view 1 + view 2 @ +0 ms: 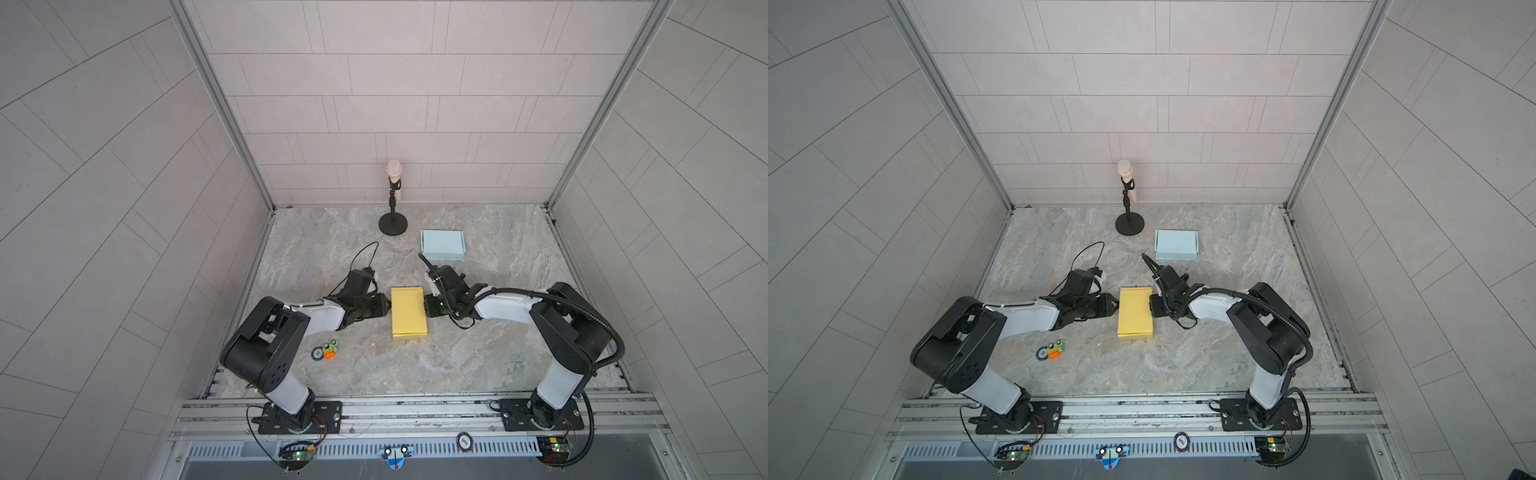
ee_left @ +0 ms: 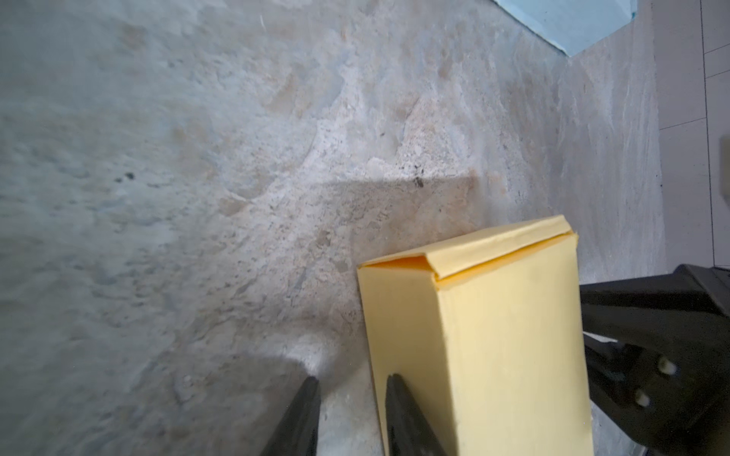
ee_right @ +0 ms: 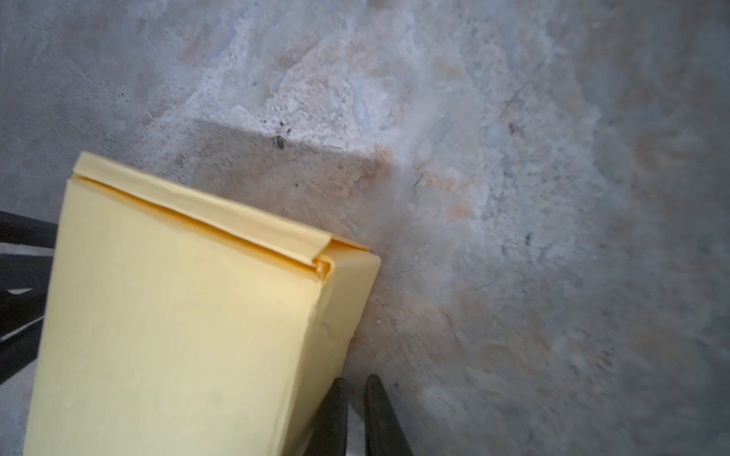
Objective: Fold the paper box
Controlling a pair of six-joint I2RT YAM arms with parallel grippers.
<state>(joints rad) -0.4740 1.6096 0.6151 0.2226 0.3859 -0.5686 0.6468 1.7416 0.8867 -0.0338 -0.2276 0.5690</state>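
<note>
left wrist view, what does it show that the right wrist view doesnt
Only the left wrist view: a corner of the light blue box, a strip of tiled wall, and the left gripper, its fingers apart with one against the side of the yellow box.
Only the right wrist view: the right gripper, fingers nearly together, beside the opposite side of the box.
Both: the yellow box with its end flap folded over, resting on the marble table.
</note>
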